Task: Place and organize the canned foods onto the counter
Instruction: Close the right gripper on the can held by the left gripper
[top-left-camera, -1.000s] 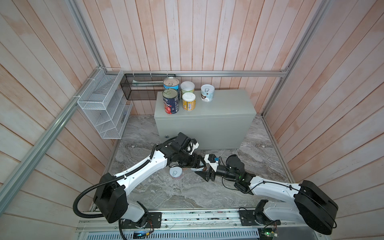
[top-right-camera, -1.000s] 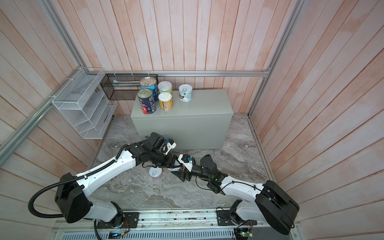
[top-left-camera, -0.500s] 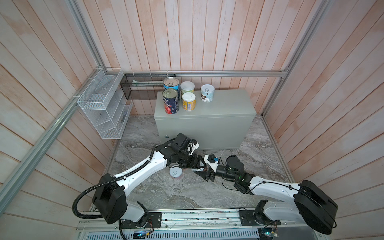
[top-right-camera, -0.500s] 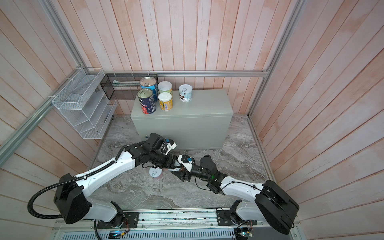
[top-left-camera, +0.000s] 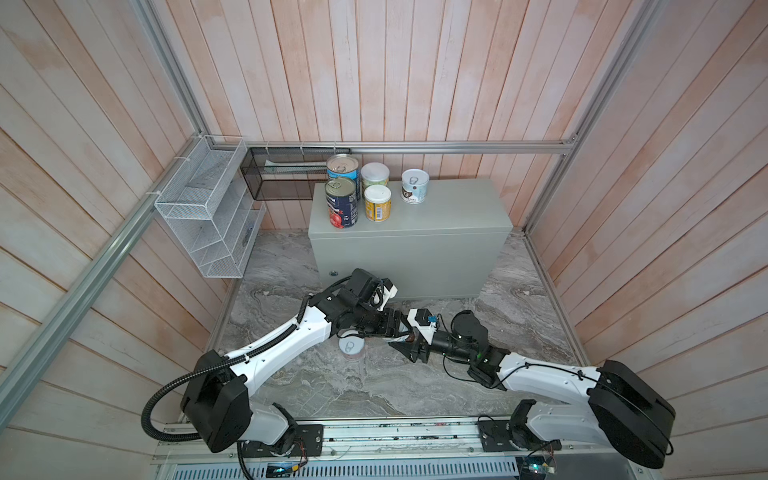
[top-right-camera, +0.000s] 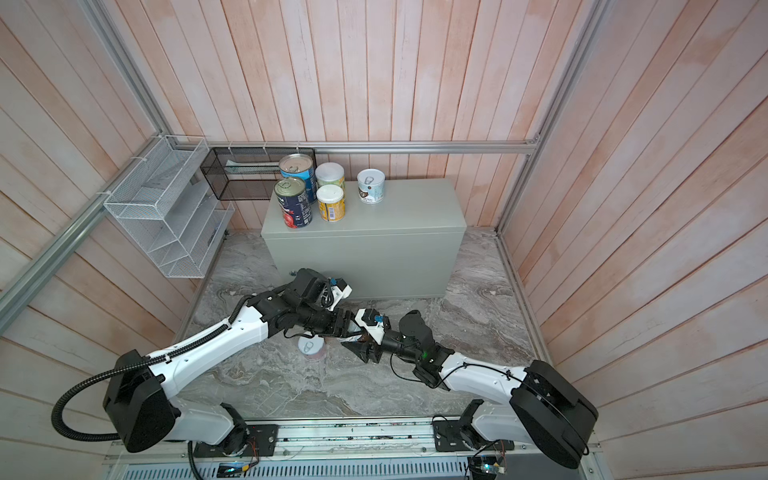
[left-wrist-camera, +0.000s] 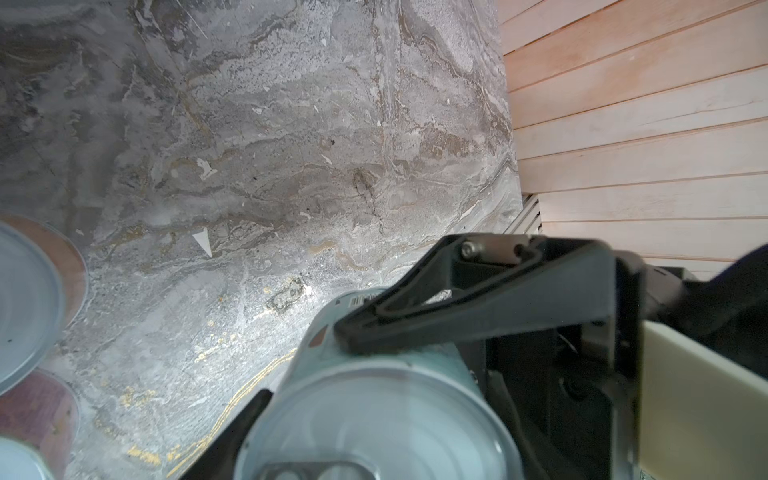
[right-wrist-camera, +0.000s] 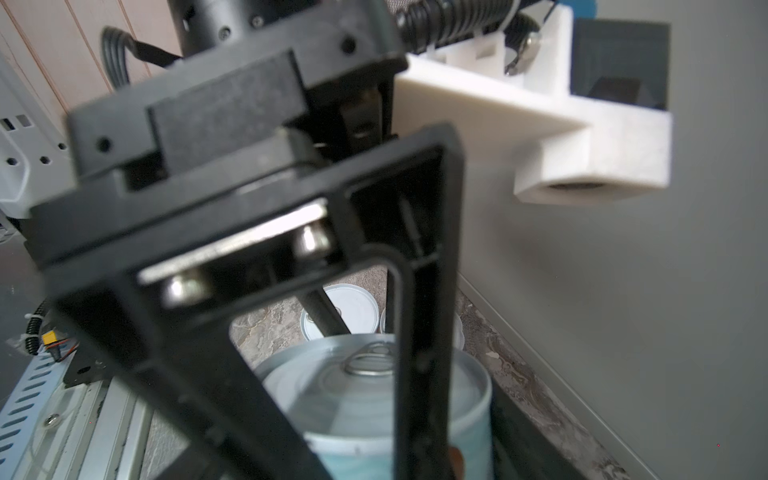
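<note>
Low over the marble floor my two grippers meet around one short pale pull-tab can (left-wrist-camera: 374, 415) (right-wrist-camera: 374, 407). My left gripper (top-left-camera: 395, 326) (top-right-camera: 347, 326) (left-wrist-camera: 374, 440) is shut on it. My right gripper (top-left-camera: 409, 338) (top-right-camera: 359, 338) (right-wrist-camera: 386, 449) is shut on the same can, one of its fingers (left-wrist-camera: 457, 316) lying on the can's side. In both top views the arms hide most of this can. Five cans stand on the counter (top-left-camera: 436, 216) (top-right-camera: 395, 220) at its left end: navy (top-left-camera: 341, 201), light blue (top-left-camera: 342, 166), two yellow-green (top-left-camera: 377, 203), one pale (top-left-camera: 414, 186).
Another pale can (top-left-camera: 351, 348) (top-right-camera: 311, 347) stands on the floor just below the left forearm. One more pale can sits on the floor near the counter's front. A white wire basket (top-left-camera: 208, 216) and a black mesh basket (top-left-camera: 282, 174) hang on the left.
My right gripper's jaws have narrowed onto the can that the left gripper holds. Both arms have hardly shifted.
</note>
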